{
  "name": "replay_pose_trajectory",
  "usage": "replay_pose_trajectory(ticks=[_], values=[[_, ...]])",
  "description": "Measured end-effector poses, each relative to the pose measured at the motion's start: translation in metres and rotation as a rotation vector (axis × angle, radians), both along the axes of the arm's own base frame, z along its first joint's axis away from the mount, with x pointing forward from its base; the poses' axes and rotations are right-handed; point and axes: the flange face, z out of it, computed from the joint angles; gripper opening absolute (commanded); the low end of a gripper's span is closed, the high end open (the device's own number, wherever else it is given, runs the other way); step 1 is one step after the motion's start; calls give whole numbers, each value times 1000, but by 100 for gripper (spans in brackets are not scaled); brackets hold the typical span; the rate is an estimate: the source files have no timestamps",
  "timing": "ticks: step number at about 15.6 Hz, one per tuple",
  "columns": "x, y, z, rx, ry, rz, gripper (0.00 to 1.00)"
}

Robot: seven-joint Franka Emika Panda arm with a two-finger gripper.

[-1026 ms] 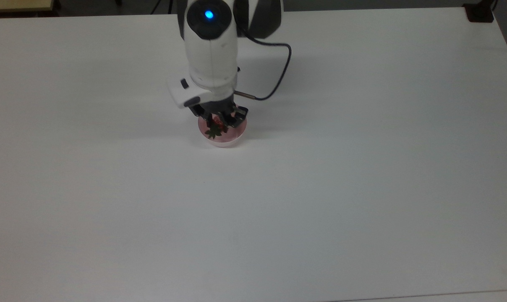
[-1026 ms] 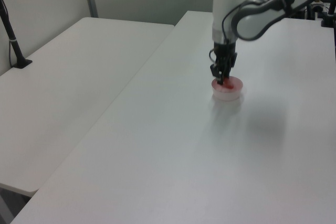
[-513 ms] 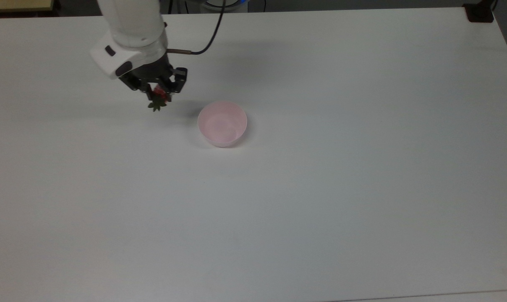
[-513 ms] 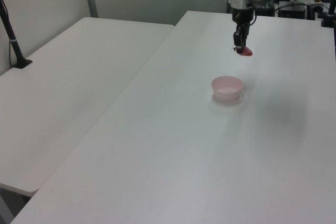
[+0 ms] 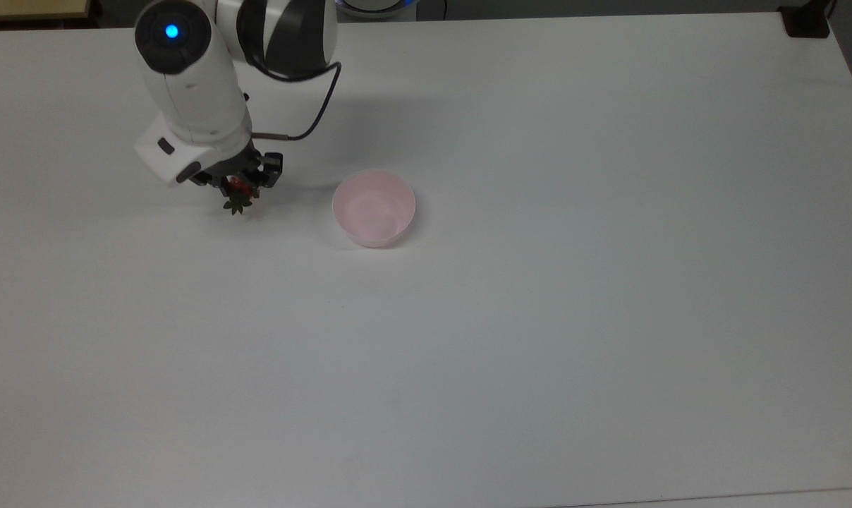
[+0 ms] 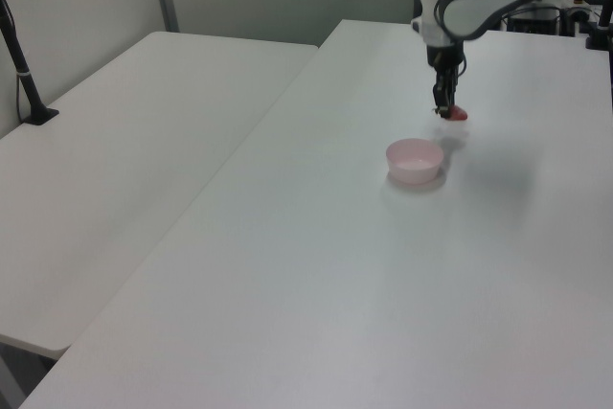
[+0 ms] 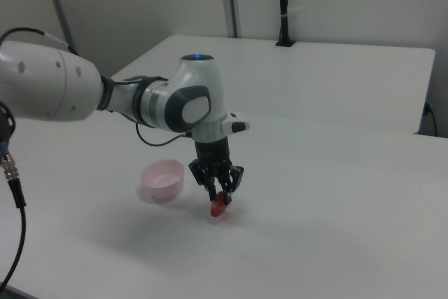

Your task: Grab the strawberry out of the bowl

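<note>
Right view first: we see the strawberry (image 7: 219, 205), glossy red, pinched between the nearly closed fingers of the gripper (image 7: 222, 197) and hanging below them, close over the white table (image 7: 336, 229); whether it touches the surface we cannot tell; in the top view its dark green cap (image 5: 235, 205) pokes out under the gripper (image 5: 237, 189); the pale pink bowl (image 5: 374, 208) sits empty, apart, toward the top view's right.
</note>
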Motion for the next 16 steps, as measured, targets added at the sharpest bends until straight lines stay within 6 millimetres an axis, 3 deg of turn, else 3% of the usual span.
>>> replay_pose_trajectory(ticks=[1,2,5,7,9,11,14,16], values=[[1,-1,-7,-2,4,2,92],[1,-1,-10,-2,8,2,100],[4,-3,-3,-8,-9,-20,100],[9,-3,23,-19,-48,-80,100],[8,1,70,-25,-49,-116,100],[-2,10,136,-26,-38,-132,100],[-33,37,229,6,-75,-156,100],[-56,57,272,28,-107,-206,100]])
